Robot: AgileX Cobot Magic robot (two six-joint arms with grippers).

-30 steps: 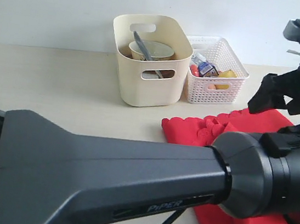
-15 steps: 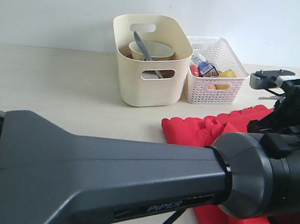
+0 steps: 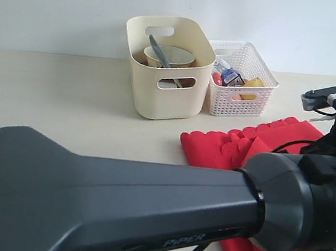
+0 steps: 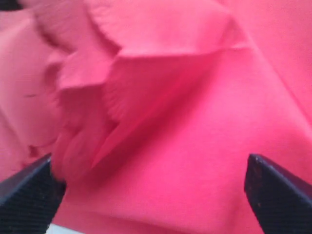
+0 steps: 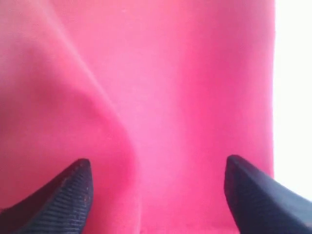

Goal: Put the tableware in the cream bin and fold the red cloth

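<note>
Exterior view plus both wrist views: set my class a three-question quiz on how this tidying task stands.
1. True or false: the cream bin holds tableware.
2. The red cloth is: A in the bin; B bunched on the table; C lifted clear.
3. Are the left gripper fingers apart or closed?
Key: 1 true; 2 B; 3 apart.

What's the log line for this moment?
phase: fold cloth | tableware: in bin | cloth: rumpled | left gripper: open over cloth | right gripper: open over cloth
</note>
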